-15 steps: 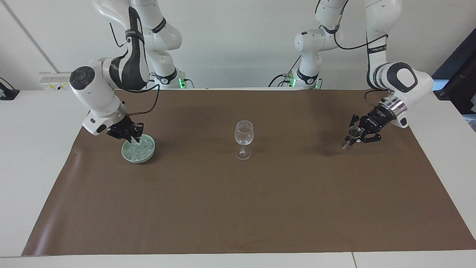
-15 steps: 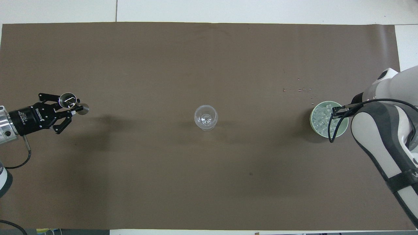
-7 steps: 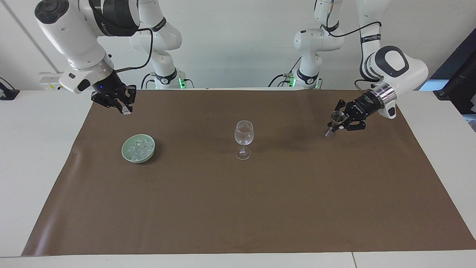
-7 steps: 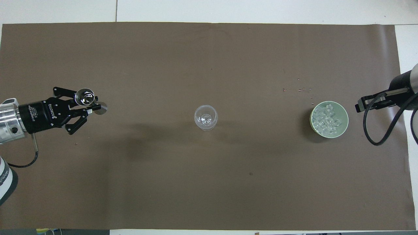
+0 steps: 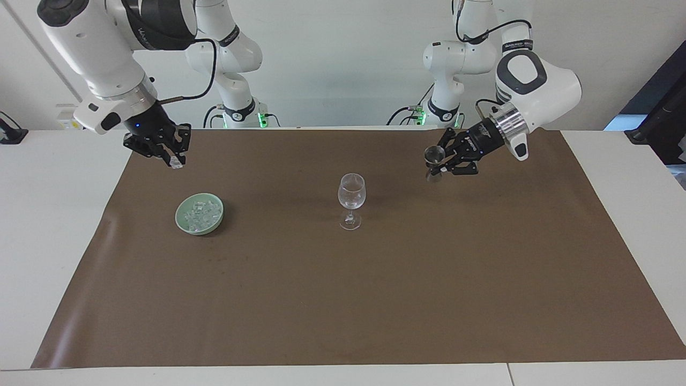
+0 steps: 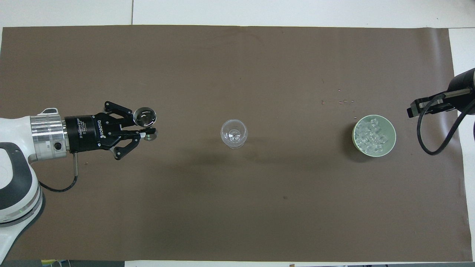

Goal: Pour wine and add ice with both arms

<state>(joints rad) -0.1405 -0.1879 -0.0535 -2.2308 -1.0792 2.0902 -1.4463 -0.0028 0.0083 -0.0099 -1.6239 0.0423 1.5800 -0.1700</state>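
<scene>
Left gripper [image 5: 435,162]: we grip the jigger [image 5: 432,155], now closer to the wine glass [image 5: 351,208].
Right gripper [image 5: 174,158]: we hold an ice cube [image 5: 175,164], lifted from the bowl [image 5: 199,214].

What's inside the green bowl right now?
The green bowl holds a heap of clear ice cubes, seen in both views. The heap covers the bowl's bottom, so anything under it cannot be seen. No gripper is in the bowl.
</scene>
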